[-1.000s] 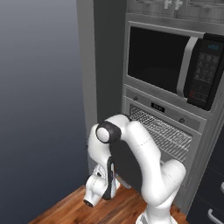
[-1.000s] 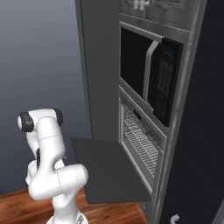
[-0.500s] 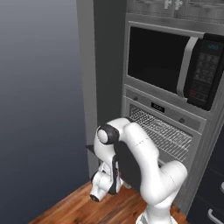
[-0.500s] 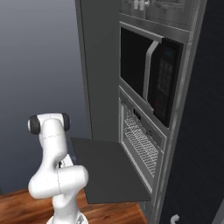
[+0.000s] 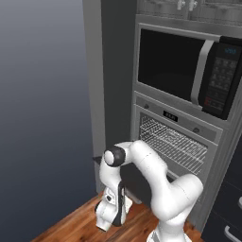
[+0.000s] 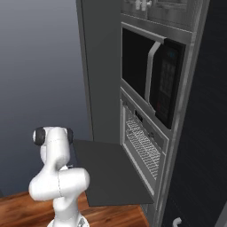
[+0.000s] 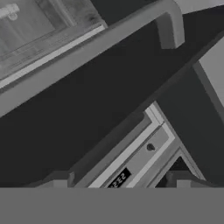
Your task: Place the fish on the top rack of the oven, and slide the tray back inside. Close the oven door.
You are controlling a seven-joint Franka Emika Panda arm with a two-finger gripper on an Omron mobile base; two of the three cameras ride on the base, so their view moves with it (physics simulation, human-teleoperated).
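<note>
The oven stands under a black microwave, and its door lies open and flat like a shelf. The silver wire top rack sits inside the cavity and also appears as the top rack; I see no fish on it, and the fish is out of view. My gripper hangs low near the floor, beside the door's front left corner. In the hand view my gripper is open with nothing between its tips, facing the dark oven door, its silver bar handle and the display strip.
The black microwave with its keypad sits above the oven. A tall grey cabinet side rises left of the oven. Dark drawers stand at the right. The floor below is wood.
The arm's elbow has sunk lower over the second, and the hand has dropped a little toward the floor beside the open door. The door and rack have not moved.
</note>
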